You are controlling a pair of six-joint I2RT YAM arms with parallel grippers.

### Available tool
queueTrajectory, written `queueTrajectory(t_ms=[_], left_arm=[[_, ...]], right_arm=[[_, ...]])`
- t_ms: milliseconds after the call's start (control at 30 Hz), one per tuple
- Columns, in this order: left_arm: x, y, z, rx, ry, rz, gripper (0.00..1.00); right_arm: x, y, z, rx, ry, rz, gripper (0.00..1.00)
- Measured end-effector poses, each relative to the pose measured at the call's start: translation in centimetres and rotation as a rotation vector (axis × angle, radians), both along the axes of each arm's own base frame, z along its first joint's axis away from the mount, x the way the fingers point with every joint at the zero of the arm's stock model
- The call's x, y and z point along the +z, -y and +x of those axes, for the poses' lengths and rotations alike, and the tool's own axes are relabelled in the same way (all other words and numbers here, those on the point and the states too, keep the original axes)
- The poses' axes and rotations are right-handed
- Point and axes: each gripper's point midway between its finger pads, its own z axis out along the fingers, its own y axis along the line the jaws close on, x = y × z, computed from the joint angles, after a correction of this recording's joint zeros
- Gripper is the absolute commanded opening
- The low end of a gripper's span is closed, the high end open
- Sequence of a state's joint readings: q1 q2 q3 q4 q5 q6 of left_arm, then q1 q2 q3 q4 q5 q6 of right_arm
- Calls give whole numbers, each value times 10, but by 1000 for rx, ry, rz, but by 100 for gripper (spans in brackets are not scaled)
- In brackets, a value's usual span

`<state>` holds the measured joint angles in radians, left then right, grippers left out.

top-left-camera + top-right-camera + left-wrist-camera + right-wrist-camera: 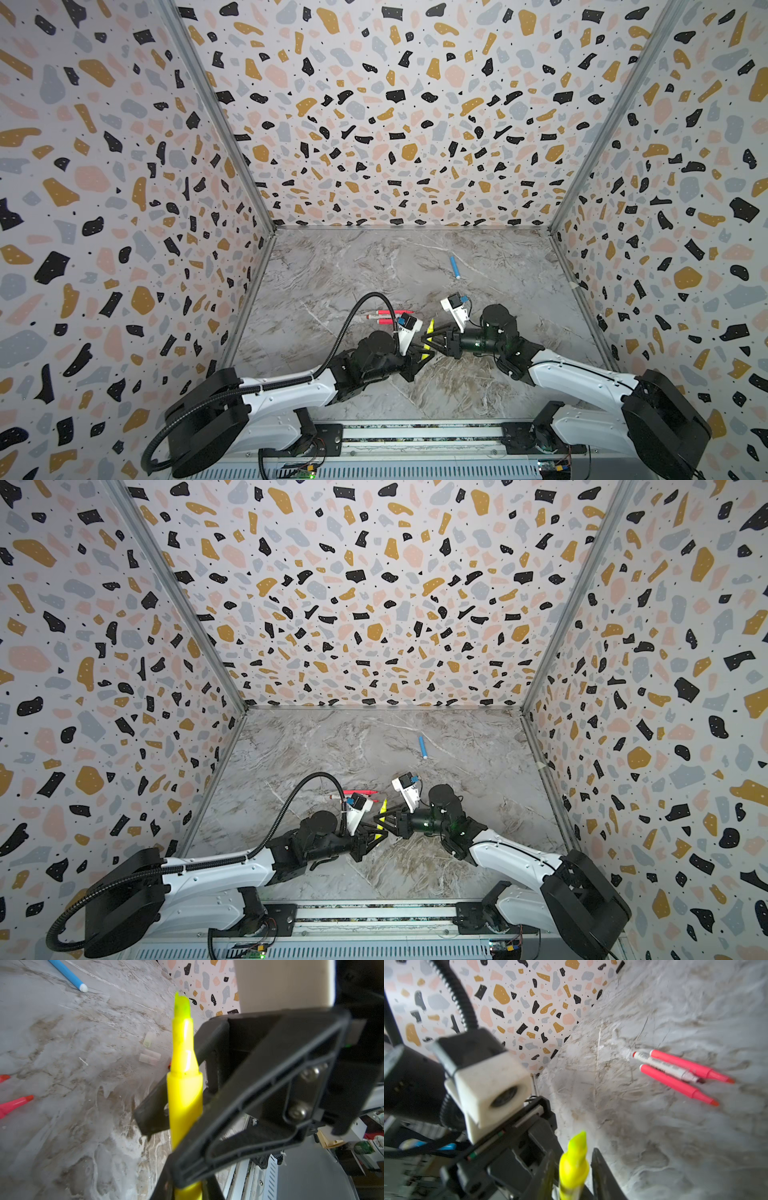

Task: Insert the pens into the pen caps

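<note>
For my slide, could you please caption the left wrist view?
Left gripper holds the uncapped yellow pen, open right gripper around it.

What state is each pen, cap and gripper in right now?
Yellow plastic highlighter pen: uncapped, held above the grey marble table.
Left gripper: shut on the yellow pen.
Right gripper: open, jaws either side of its barrel.
Two neon pink marker pens: uncapped, lying flat.
White pen with red markings: uncapped, lying between them.
Blue pen: lying apart; cap unclear.
Pale translucent stubby caps: loose on the table.
</note>
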<state>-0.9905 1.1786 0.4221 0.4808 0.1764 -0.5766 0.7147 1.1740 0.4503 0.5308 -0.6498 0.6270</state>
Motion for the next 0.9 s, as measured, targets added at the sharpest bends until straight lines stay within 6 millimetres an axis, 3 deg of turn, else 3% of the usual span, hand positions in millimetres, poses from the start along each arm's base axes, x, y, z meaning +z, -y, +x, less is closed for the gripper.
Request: queueTrajectory(t_ms=[67, 233, 400, 567, 733, 900], left_arm=[[3, -2, 4, 23, 7, -5, 1], [1, -8, 10, 56, 8, -2, 0], [-15, -16, 9, 77, -6, 34, 0], [-25, -22, 10, 95, -8, 73, 0], [-31, -25, 10, 100, -4, 102, 0], [-36, -26, 10, 104, -11, 122, 0]], right_arm=[[2, 2, 1, -13, 13, -4, 62], [15, 18, 11, -85, 44, -10, 66], [19, 64, 55, -307, 29, -68, 66], [-17, 119, 93, -512, -73, -224, 66], [-59, 138, 106, -552, -175, -389, 63], [-86, 156, 127, -607, -245, -516, 58]])
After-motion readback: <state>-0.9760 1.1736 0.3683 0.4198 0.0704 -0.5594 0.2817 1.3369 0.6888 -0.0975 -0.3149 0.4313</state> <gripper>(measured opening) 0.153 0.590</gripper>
